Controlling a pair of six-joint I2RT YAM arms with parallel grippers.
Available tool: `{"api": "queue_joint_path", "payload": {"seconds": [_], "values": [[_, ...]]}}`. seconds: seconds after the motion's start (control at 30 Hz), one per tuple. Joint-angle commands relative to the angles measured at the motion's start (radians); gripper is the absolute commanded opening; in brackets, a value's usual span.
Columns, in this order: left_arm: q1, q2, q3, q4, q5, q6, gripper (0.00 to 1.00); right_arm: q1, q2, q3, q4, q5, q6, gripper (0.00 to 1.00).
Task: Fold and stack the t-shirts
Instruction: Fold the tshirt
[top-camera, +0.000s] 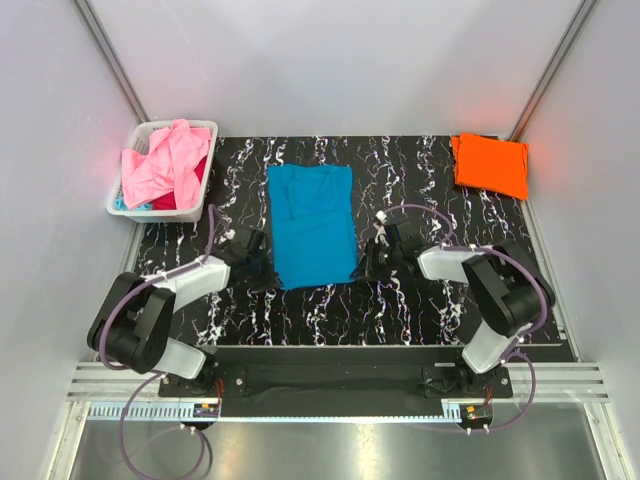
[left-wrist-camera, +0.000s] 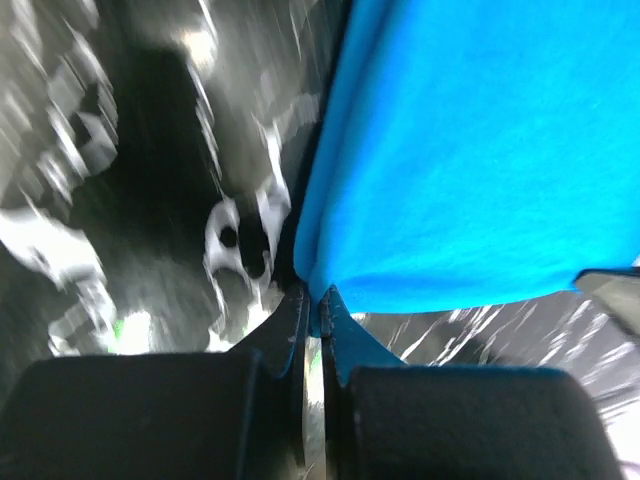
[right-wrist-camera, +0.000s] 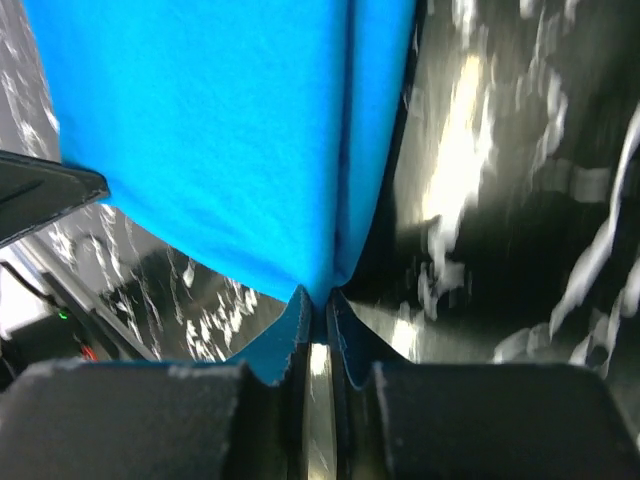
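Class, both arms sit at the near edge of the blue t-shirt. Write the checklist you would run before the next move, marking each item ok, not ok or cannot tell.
1. The left jaws are shut on the near left corner of the teal-blue t-shirt: ok.
2. The right jaws are shut on its near right corner: ok.
3. Every cloth layer is caught in both pinches: cannot tell.
4. The shirt lies as a flat long strip with nothing on top: ok.
5. The folded orange t-shirt lies apart at the far right corner, out of the fold's path: ok.
6. The white basket holding the pink t-shirt stands clear of the left arm: ok.
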Motion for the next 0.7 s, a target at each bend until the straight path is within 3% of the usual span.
{"api": "queue_joint_path", "payload": {"seconds": [0.0, 0.2, 0.37, 0.5, 0.67], "values": [[-0.082, -0.036, -0.053, -0.148, -0.157, 0.023, 0.00, 0.042, -0.118, -0.074, -0.031, 0.095, 0.012, 0.00], [-0.222, -0.183, -0.155, -0.238, -0.201, -0.058, 0.00, 0.243, -0.363, -0.227, -0.062, 0.236, 0.145, 0.00], [-0.332, -0.457, -0.198, -0.402, -0.272, -0.156, 0.00, 0.351, -0.626, -0.318, -0.214, 0.345, 0.271, 0.00], [-0.360, -0.646, -0.157, -0.513, -0.327, -0.212, 0.00, 0.365, -0.866, -0.278, -0.401, 0.437, 0.270, 0.00], [-0.363, -0.691, -0.045, -0.570, -0.422, -0.178, 0.00, 0.363, -0.916, -0.128, -0.568, 0.523, 0.187, 0.00]]}}
